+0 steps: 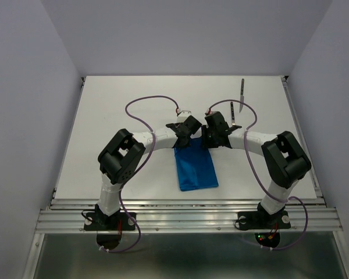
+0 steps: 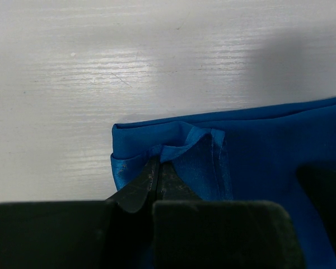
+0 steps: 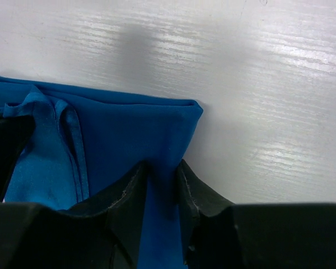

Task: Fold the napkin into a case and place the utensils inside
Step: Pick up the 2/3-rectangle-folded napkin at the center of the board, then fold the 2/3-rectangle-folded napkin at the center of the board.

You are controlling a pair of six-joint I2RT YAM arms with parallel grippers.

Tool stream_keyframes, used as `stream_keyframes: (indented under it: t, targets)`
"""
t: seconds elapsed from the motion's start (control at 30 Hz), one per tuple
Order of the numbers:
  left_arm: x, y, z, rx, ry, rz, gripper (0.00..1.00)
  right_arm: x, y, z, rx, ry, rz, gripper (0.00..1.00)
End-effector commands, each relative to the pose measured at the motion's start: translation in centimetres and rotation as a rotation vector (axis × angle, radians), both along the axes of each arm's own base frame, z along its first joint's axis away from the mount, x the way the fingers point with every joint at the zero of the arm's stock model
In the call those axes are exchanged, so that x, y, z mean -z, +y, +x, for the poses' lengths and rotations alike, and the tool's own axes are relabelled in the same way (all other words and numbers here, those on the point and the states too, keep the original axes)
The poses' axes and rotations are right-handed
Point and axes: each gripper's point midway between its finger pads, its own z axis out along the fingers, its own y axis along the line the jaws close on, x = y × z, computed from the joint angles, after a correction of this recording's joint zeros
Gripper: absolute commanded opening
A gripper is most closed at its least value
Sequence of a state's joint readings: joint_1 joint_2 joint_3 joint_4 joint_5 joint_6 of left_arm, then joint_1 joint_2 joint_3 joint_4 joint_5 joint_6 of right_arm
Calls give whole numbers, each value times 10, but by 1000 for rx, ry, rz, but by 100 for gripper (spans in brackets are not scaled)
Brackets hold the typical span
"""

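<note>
Blue napkin (image 1: 195, 170) lay folded into narrow flat rectangle, near centre, far corners puckered. Fork (image 1: 232, 111) and knife (image 1: 242, 96) lay side by side beyond it, far right, apart from cloth.

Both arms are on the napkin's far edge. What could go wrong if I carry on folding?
1. The left gripper pinches only a small bunched bit of the napkin corner; it may slip out.
2. The right gripper is closing on more cloth, so an uneven pull could skew the layers.
3. The fork lies close to the right gripper and could get knocked.
</note>
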State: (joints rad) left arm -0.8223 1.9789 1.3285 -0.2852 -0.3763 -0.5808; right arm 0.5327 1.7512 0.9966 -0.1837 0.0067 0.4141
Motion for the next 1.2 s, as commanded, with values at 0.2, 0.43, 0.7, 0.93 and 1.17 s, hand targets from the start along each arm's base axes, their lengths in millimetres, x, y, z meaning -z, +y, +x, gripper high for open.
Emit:
stream_keyframes:
  t: [0.2, 0.43, 0.7, 0.93, 1.17]
  targets:
    - [-2, 12, -8, -15, 23, 20, 0, 22, -9, -6, 24, 47, -104, 10]
    - [0, 14, -9, -20, 24, 19, 0, -21, -1, 5, 23, -68, -25, 1]
    - [1, 10, -9, -19, 28, 2, 0, -45, 24, 0, -38, -108, 43, 1]
    - [3, 10, -11, -18, 33, -3, 0, -51, 44, -5, -66, -108, 93, 1]
    - [7, 11, -15, -21, 45, -22, 0, -57, 64, -7, -77, -100, 189, 1]
